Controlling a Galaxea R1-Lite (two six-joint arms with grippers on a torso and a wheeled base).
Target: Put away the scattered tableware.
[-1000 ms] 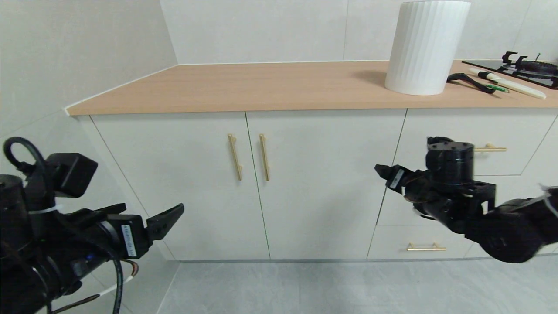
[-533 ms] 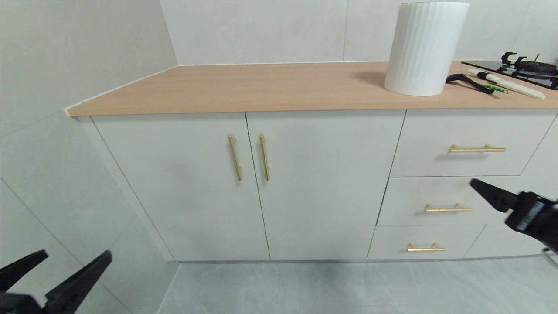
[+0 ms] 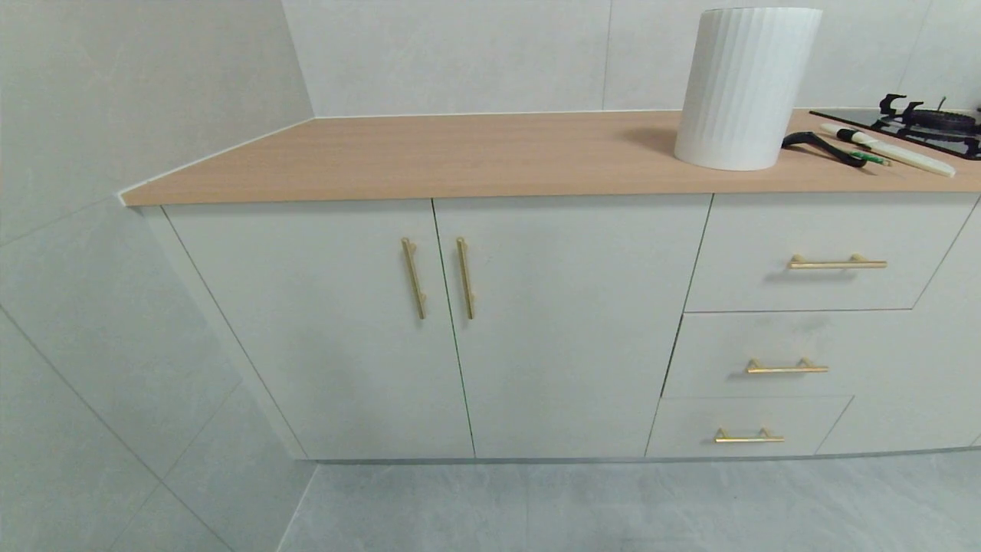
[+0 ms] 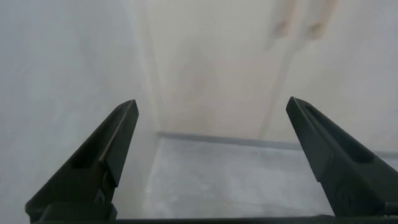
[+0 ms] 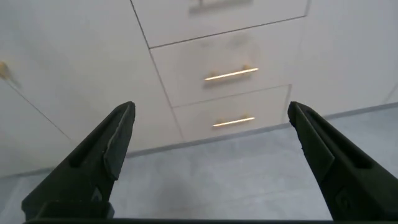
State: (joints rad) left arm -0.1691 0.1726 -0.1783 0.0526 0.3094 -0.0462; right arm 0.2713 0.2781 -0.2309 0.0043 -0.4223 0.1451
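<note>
Tableware is at the right end of the table (image 3: pixel 429 157), three pieces lying flat and loose:
- black utensil (image 3: pixel 824 144): curved dark handle, one end right at the base of the white ribbed cylinder (image 3: pixel 742 88), can't tell if touching.
- cream utensil (image 3: pixel 897 151): long, pale, dark band near its far end, lying diagonally, farther right, near the hob (image 3: pixel 931 121).
- green piece (image 3: pixel 872 157): small, thin, between those two, by the black one's outer end. Too small to identify.
</note>
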